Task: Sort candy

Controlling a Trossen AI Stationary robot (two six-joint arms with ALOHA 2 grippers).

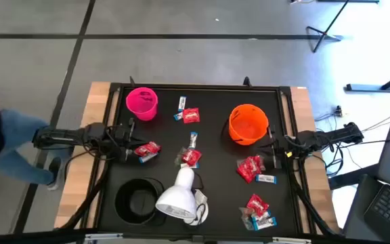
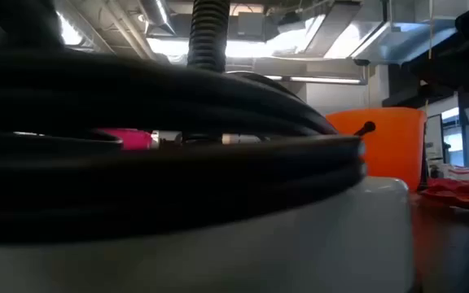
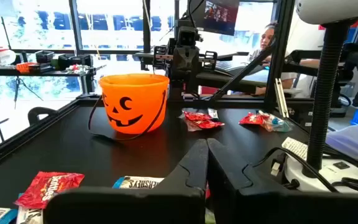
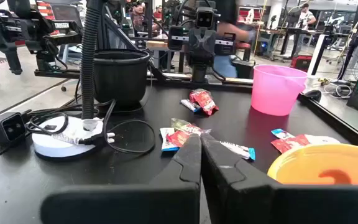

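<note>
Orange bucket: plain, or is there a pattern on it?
The orange bucket carries a black jack-o'-lantern face; the left wrist view shows it best.

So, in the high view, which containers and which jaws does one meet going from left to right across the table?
Left gripper, with jaws shut → black cup and pink cup, nearly level → orange cup → right gripper, with jaws shut.

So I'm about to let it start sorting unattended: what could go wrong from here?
The lamp and its loose cord sit among the middle candy, so an arm could snag them. Packets near the orange bucket lie overlapped, so a grab may lift two. Both end effectors, left and right, are shut.
</note>
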